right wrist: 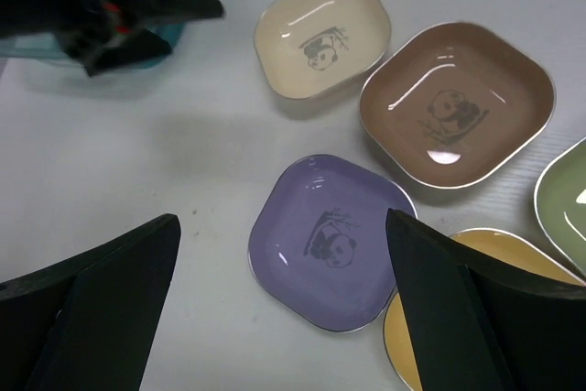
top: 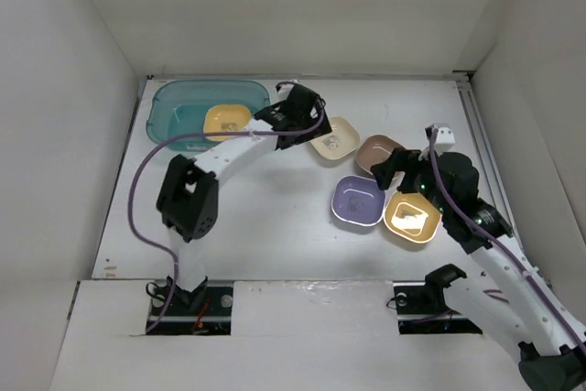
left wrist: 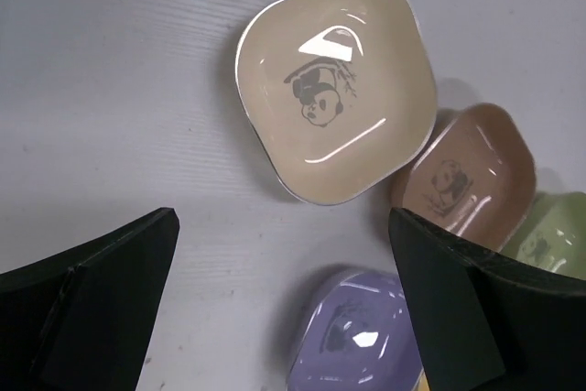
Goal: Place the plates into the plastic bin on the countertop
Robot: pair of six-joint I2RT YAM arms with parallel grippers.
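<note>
The teal plastic bin [top: 165,107] stands at the countertop's back left with one yellow plate [top: 226,120] inside. My left gripper [top: 307,107] [left wrist: 282,217] hangs open and empty just right of the bin, above the countertop next to the cream plate [top: 335,138] [left wrist: 334,89]. Brown [left wrist: 472,171], purple [left wrist: 357,336] and light green [left wrist: 549,240] plates lie beyond it. My right gripper [top: 396,171] [right wrist: 282,217] is open and empty above the brown plate, with the purple plate and an orange plate [top: 411,217] [right wrist: 403,347] close by.
White walls enclose the countertop [top: 275,226] on three sides. The left arm [top: 188,194] arches over the left middle with its purple cable. The right arm [top: 494,244] runs along the right side. The plates on the right lie close together, some edges touching.
</note>
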